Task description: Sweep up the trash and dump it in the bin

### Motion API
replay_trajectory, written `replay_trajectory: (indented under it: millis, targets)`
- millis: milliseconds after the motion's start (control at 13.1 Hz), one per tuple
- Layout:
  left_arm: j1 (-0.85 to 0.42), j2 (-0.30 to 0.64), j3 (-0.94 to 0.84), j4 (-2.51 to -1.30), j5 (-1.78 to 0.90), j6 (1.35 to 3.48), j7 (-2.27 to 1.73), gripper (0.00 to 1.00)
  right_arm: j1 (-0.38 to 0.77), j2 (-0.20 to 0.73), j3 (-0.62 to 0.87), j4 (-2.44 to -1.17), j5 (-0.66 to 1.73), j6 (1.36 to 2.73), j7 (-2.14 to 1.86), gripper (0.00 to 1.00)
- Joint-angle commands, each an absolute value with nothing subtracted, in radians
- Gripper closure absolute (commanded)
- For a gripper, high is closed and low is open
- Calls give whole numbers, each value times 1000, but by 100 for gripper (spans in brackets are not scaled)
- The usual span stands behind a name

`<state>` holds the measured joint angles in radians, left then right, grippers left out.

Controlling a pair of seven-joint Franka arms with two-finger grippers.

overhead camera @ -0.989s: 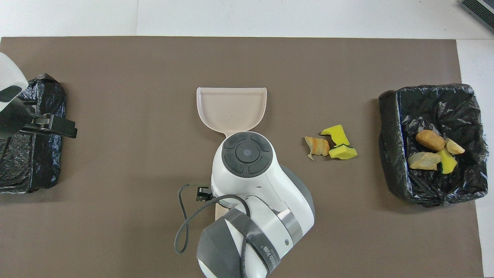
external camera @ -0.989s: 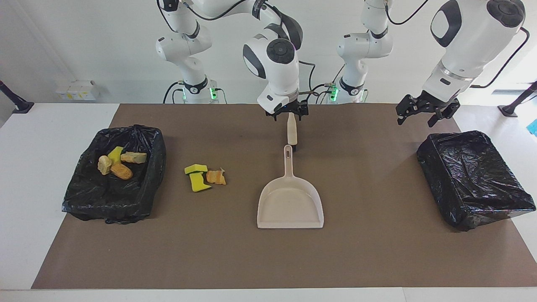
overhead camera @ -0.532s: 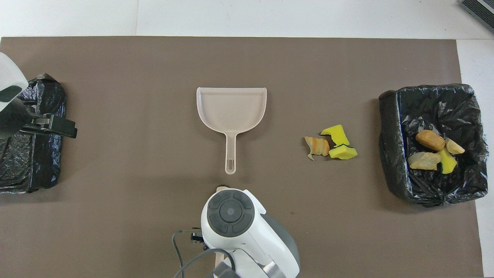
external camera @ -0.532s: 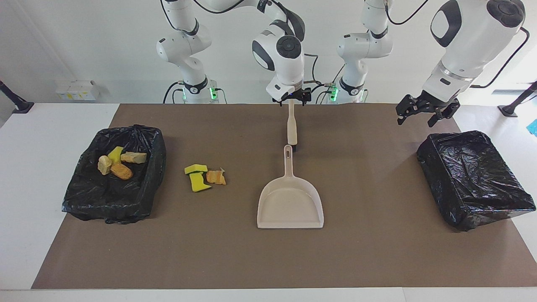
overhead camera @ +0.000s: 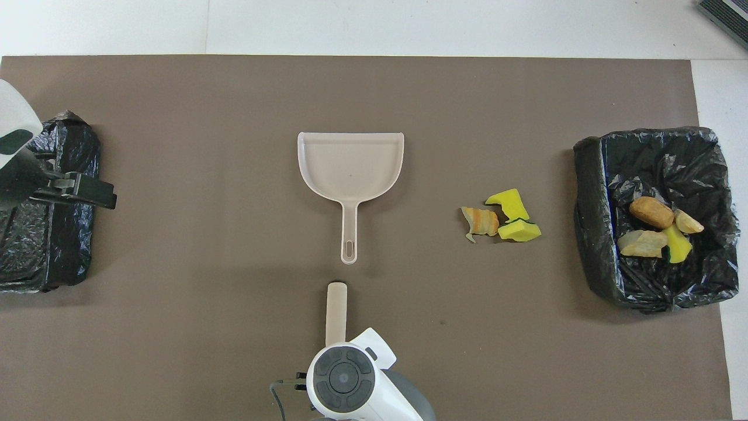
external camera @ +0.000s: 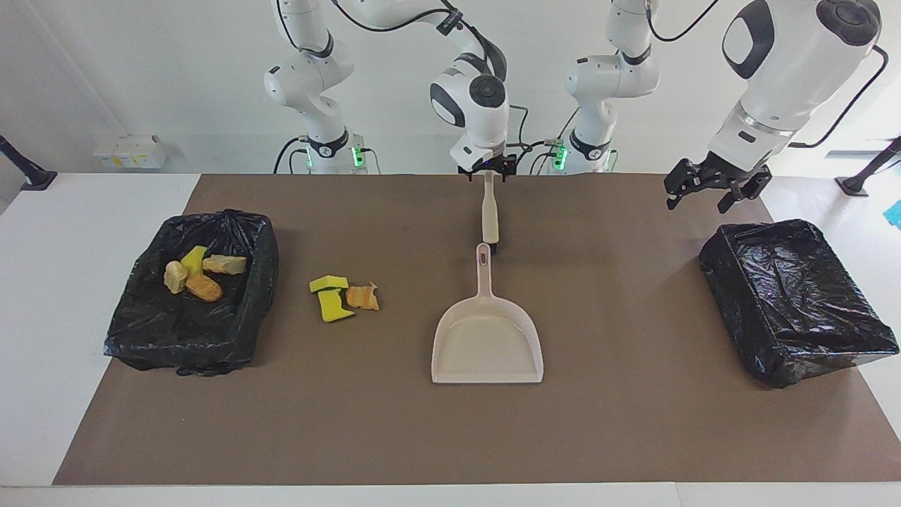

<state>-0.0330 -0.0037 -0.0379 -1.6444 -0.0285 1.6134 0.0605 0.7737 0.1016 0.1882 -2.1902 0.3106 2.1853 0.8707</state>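
Hovering nearest the robots, the right gripper [external camera: 487, 171] is over the near end of the brush [external camera: 489, 211]. Its jaws stand wide with nothing gripped. The brush lies flat, in line with the dustpan [external camera: 487, 345] and just nearer the robots than its handle tip.

Left gripper [external camera: 698, 201] waits, jaws fully apart and empty, above the covered bin [external camera: 795, 303], well off from the dustpan toward the left arm's end.

Loose trash [external camera: 343, 296]: three lumps on the tabletop [external camera: 422, 436] level with the dustpan's neck, toward the right arm's end. Four more lie in the open bin [external camera: 260, 239] past them.

Handling, by judgement: the lumps are light and soft, the sponge springy, and all are likely to skitter or roll. Better brushed than pinched. Grip the brush mid-handle. The dustpan is stiff, light plastic that may slide, so pin it by its slim handle.
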Motion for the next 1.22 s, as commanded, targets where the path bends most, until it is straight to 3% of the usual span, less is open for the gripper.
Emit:
replay_trajectory:
  millis: [0,152,228,304,456,532,913,1141]
  targets:
    - [-34,-12,-40,-1649,-18,1621,54,0,795,94,186,-2217,331,2220,879,20]
    - [-34,-12,-40,-1649,-18,1621,54,0,798,92,187,-2218,331,2220,865,22]
    - [-32,-12,-40,-1651,-18,1621,54,0,802,91,187,-2218,331,2217,868,28]
    - [-31,-12,-40,-1649,-18,1621,54,0,802,91,187,-2218,331,2215,876,43]
    - [-32,-12,-40,-1649,-18,1621,54,0,802,92,187,-2217,331,2217,877,94]
    - [-34,-12,-40,-1649,-18,1621,54,0,802,92,187,-2217,331,2217,876,100]
    - [-32,-12,-40,-1649,-18,1621,54,0,792,83,176,-2166,313,2163,879,100]
    - [-34,-12,-40,-1649,-18,1621,54,0,681,51,179,-2051,275,1930,877,100]
